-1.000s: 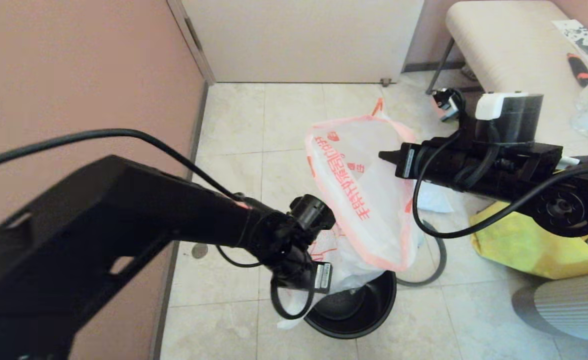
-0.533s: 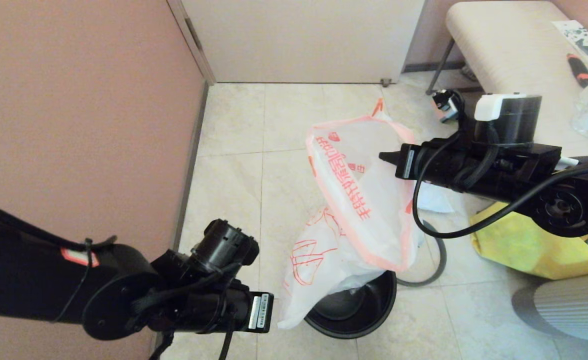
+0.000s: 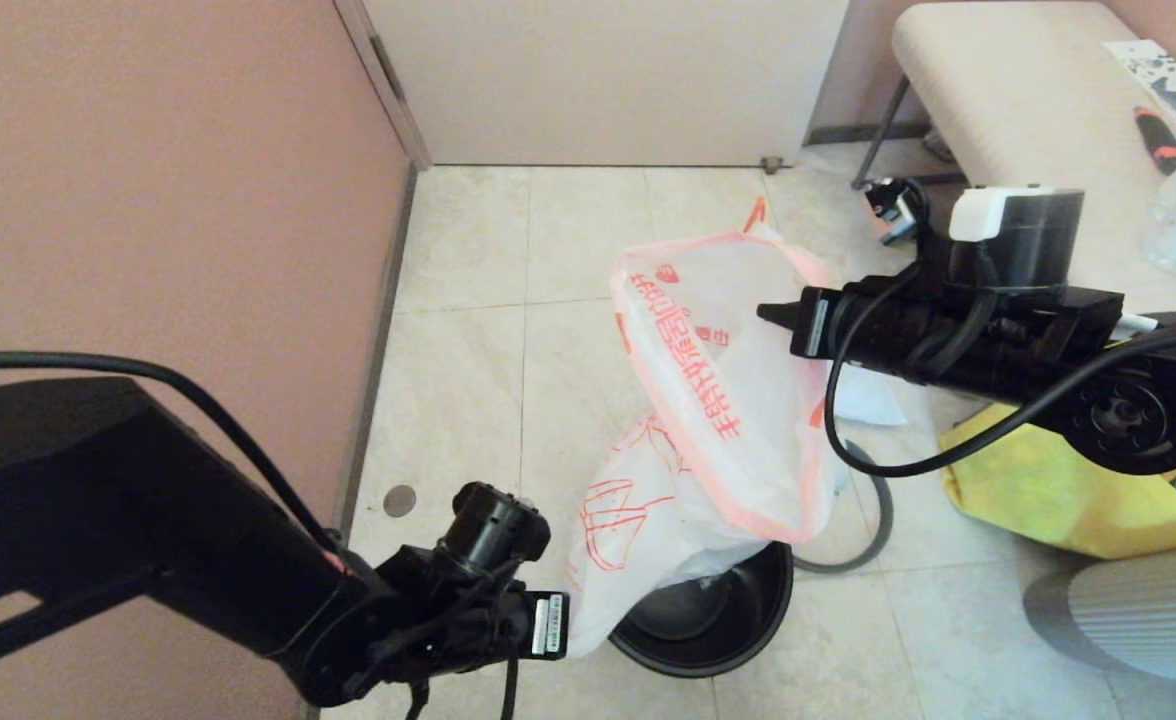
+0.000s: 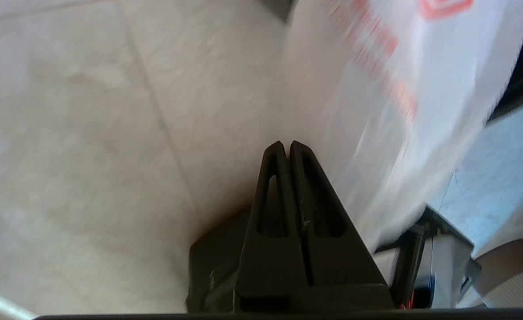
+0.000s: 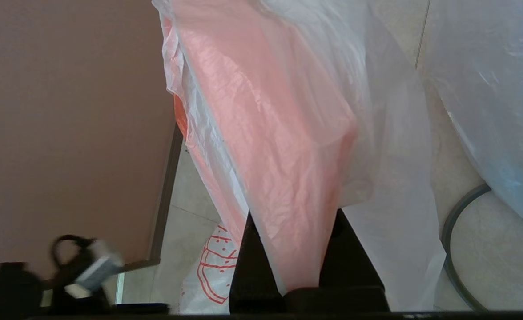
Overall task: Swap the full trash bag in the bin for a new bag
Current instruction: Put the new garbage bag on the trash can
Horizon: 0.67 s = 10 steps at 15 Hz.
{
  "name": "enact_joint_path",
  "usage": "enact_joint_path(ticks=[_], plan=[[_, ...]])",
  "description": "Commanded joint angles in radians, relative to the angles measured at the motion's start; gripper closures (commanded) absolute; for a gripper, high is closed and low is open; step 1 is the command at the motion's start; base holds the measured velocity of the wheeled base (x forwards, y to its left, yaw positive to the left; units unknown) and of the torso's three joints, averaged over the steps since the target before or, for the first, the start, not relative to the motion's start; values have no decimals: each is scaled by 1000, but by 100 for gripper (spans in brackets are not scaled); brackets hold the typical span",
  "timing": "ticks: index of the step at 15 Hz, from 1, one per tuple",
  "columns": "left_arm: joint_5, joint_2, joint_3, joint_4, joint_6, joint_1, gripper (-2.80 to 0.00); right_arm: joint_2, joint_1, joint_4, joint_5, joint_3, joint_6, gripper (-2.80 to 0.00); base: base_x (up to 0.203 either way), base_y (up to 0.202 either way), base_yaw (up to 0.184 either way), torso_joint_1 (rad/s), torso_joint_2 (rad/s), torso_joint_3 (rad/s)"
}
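The new bag (image 3: 723,400), thin white plastic with orange-red lettering, hangs from my right gripper (image 3: 776,314), which is shut on its pinkish-orange handle (image 5: 283,146). The bag's lower end droops past the left edge of the black bin (image 3: 748,635) on the floor. My left gripper (image 4: 287,145) is shut and holds nothing. It sits just left of the bag's bottom part (image 4: 377,89) and beside the bin. A pale plastic patch (image 3: 863,400) lies under my right arm; I cannot tell whether it is the full trash bag.
A thin grey ring (image 3: 880,520) lies on the tiles right of the bin. Farther right are a yellow bag (image 3: 1058,490) and a grey ribbed object (image 3: 1148,610). A padded bench (image 3: 1008,90) stands at the back right. The pink wall (image 3: 148,200) closes the left side.
My left arm has edged right toward the bag's lower end. The right arm and the bag have stayed still.
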Motion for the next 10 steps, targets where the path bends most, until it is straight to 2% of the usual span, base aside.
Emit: enact_joint_path(ticks=[1, 7, 10], plan=[[2, 98, -82, -2, -3, -26, 0, -4, -1, -4, 3, -1, 2, 0, 0, 0, 0, 0, 0, 0], [4, 179, -389, 194, -4, -110, 0, -4, -12, -5, 4, 7, 13, 0, 0, 0, 0, 0, 0, 0], [45, 291, -513, 271, 3, -137, 0, -4, -19, -7, 7, 8, 14, 0, 0, 0, 0, 0, 0, 0]])
